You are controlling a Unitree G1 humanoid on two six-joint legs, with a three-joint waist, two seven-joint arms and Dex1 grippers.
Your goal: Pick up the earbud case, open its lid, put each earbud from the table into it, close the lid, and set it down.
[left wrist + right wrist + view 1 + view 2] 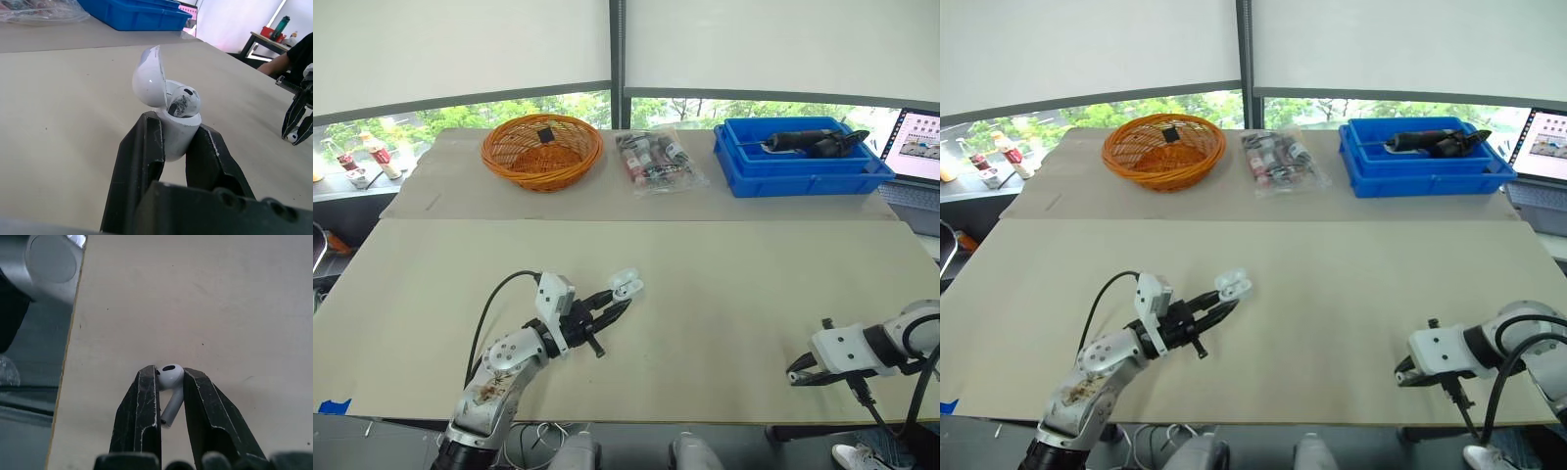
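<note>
Here the left gripper [615, 309] clamps the earbud case [626, 286], lid open, one seated earbud [184, 101] inside, near the middle of the table. The right gripper [800, 373] pinches the second earbud [168, 377] at five o'clock. The basket [541, 150], packet [656, 160] and blue bin [783, 182] sit around twelve, well apart from both.

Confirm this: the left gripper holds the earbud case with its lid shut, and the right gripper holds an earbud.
Not quite: the lid is open, as the left wrist view shows, with one earbud already seated inside. The rest stands: the left gripper holds the earbud case, and the right gripper holds the other earbud.
</note>
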